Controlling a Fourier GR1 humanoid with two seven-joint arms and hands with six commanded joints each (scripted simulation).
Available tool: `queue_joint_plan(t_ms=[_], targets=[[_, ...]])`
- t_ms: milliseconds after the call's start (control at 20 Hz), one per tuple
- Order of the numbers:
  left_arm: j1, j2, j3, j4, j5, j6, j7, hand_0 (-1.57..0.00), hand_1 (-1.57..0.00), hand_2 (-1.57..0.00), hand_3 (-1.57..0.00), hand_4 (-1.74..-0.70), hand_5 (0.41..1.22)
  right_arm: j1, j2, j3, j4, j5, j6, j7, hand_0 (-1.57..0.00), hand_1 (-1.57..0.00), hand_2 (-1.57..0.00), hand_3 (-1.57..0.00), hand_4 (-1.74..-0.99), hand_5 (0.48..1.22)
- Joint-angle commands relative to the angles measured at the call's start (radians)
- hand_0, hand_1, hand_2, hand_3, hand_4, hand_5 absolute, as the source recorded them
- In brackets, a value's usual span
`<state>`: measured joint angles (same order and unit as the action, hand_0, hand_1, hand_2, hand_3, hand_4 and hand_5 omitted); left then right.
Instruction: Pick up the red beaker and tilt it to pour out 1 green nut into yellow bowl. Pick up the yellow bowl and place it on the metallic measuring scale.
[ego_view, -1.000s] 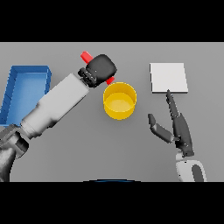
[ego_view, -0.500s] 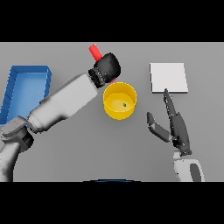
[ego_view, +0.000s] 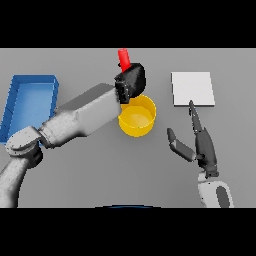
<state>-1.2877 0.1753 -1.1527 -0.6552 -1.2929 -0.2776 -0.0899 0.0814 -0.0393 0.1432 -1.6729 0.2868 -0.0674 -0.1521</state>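
Note:
My left hand (ego_view: 132, 80) is shut on the red beaker (ego_view: 123, 58), whose red end sticks up past the hand's far side. It hangs over the far rim of the yellow bowl (ego_view: 140, 120), and the forearm covers the bowl's left edge. I cannot make out a green nut in the bowl or the beaker. The metallic measuring scale (ego_view: 193, 88), a flat pale square, lies to the right of the bowl. Near the scale's front edge my right hand (ego_view: 202, 145) is open, fingers pointing toward it and thumb spread left.
A blue tray (ego_view: 19, 95) stands at the left side of the table, behind my left arm. Bare grey table lies between the bowl and the scale.
My left hand has carried the red beaker to the right, from left of the bowl to above its far rim. The right hand has barely moved.

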Motion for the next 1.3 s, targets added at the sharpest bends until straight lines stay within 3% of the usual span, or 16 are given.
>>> queue_joint_plan(t_ms=[0, 250, 350, 550, 650, 750, 950, 1250], targets=[[-0.013, -0.006, -0.022, 0.011, -0.014, -0.002, -0.008, -1.57, -1.57, -1.57, -1.57, -1.73, 1.221, -0.001, 0.005, 0.004, 0.002, 0.007, -0.006, -0.002, 0.00, 0.00, 0.00, 0.00, -1.061, 0.671], [-0.074, -0.050, -0.071, 0.057, -0.025, -0.045, -0.024, -1.57, -1.57, -1.57, -1.57, -1.73, 1.221, 0.015, 0.007, 0.009, 0.005, 0.016, -0.009, -0.017, 0.00, 0.00, 0.00, 0.00, -1.035, 0.685], [-0.111, -0.037, -0.042, 0.089, 0.006, 0.024, -0.055, -1.57, -1.57, -1.57, -1.57, -1.73, 1.221, -0.005, 0.004, 0.005, 0.008, 0.010, -0.004, 0.000, 0.00, 0.00, 0.00, 0.00, -1.035, 0.684], [-0.223, -0.005, 0.032, 0.173, 0.069, 0.048, -0.064, -1.57, -1.57, -1.57, -1.57, -1.73, 1.221, -0.015, -0.012, -0.001, 0.011, 0.027, -0.016, -0.003, 0.00, 0.00, 0.00, 0.00, -1.023, 0.682], [-0.269, 0.015, 0.085, 0.219, 0.116, 0.041, -0.050, -1.57, -1.57, -1.57, -1.02, -1.73, 1.221, -0.001, -0.003, 0.006, 0.003, 0.023, -0.012, -0.005, 0.00, 0.00, 0.00, 0.00, -1.028, 0.680], [-0.303, 0.059, 0.161, 0.278, 0.192, 0.078, -0.078, -1.57, -1.57, -1.57, -1.22, -1.73, 1.221, 0.005, -0.007, -0.002, -0.013, 0.003, -0.004, 0.005, 0.00, 0.00, 0.00, 0.00, -1.009, 0.676], [-0.347, 0.121, 0.351, 0.403, 0.381, 0.062, 0.014, -1.57, -1.57, -1.57, -1.43, -1.73, 1.221, -0.002, 0.001, 0.006, 0.006, 0.018, -0.014, -0.013, 0.00, 0.00, 0.00, 0.00, -0.990, 0.672], [-0.268, 0.284, 0.575, 0.488, 0.668, 0.201, 0.128, -1.57, -1.57, -1.57, -1.45, -1.74, 1.221, -0.019, 0.020, 0.006, 0.016, -0.013, -0.002, -0.007, 0.00, 0.00, 0.00, 0.00, -0.996, 0.664]])
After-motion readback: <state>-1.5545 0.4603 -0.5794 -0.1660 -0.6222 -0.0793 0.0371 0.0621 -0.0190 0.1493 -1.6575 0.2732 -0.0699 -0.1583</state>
